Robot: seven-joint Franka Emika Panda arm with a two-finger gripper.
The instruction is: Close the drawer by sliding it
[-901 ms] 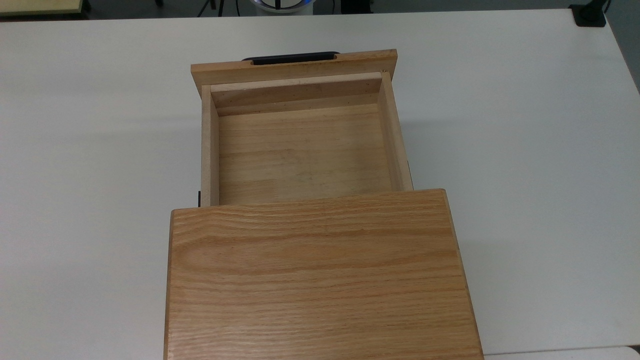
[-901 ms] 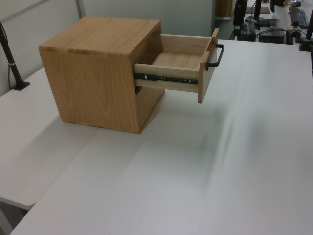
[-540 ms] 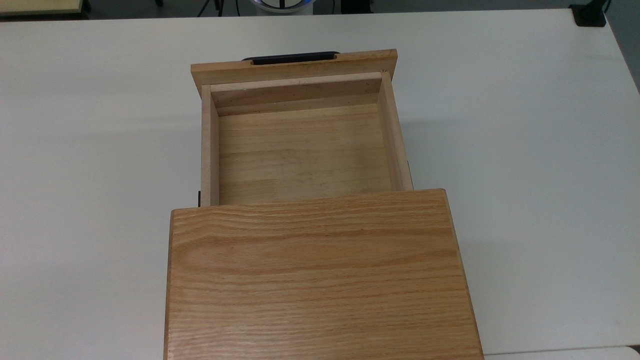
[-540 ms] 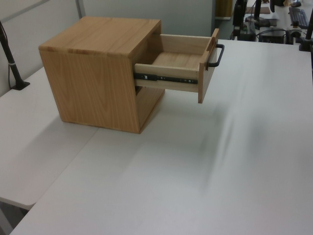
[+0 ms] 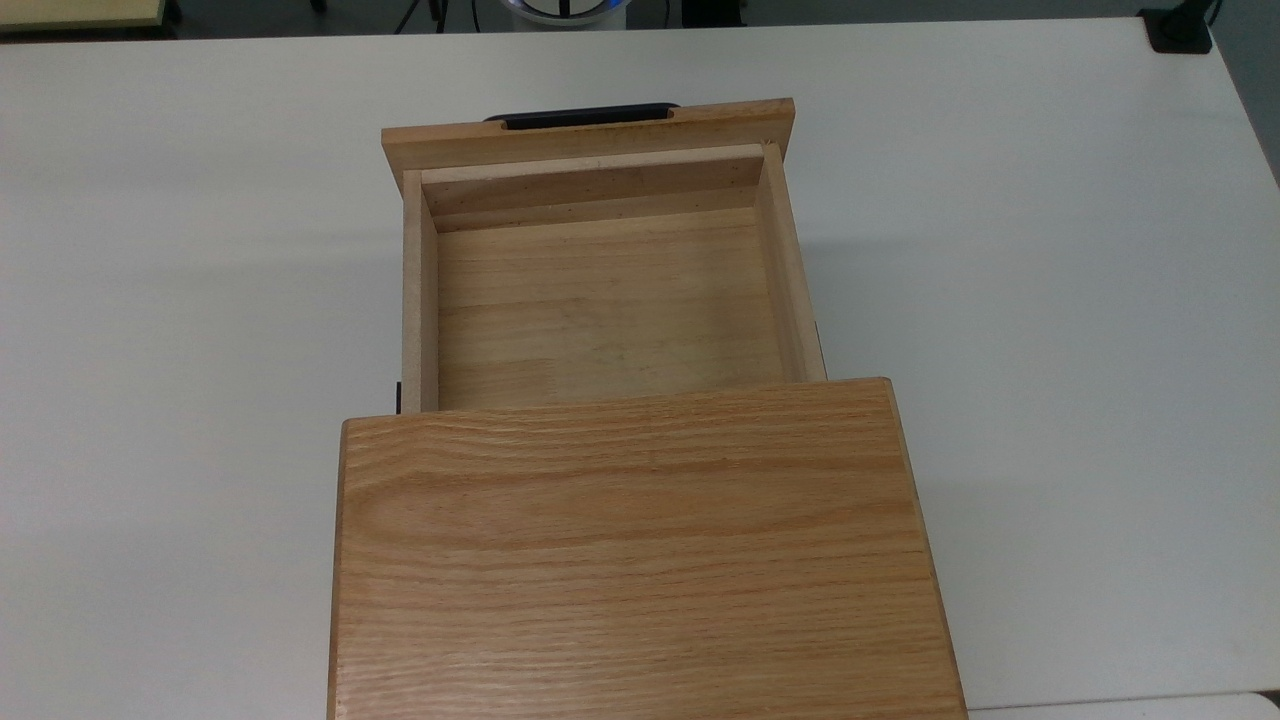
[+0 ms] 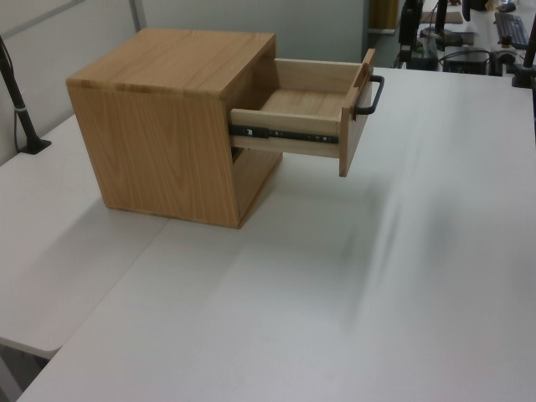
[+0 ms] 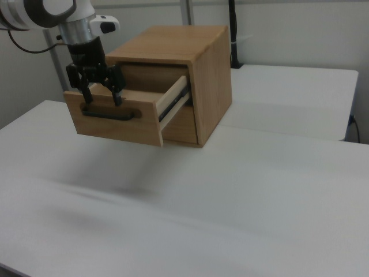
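Note:
The drawer [image 5: 590, 142] stands pulled far out of the oak cabinet [image 5: 630, 550], and its light-wood tray holds nothing. Its black bar handle [image 5: 580, 114] sits on the far side of the front panel. In the left view the drawer [image 6: 289, 126] juts toward the left view's right on a black slide rail, handle [image 6: 373, 94] outermost. In the right view my gripper [image 7: 101, 92] hangs open, fingers pointing down, overlapping the top edge of the drawer's front panel [image 7: 115, 126] just above the handle [image 7: 109, 113]. I cannot tell whether it touches the panel.
The cabinet [image 7: 210, 81] rests on a white table [image 5: 1050, 300] with bare surface on both sides. A black clamp post [image 6: 17, 100] stands at the left view's left edge. Desk clutter lies beyond the table [image 6: 469, 33] at the left view's top right.

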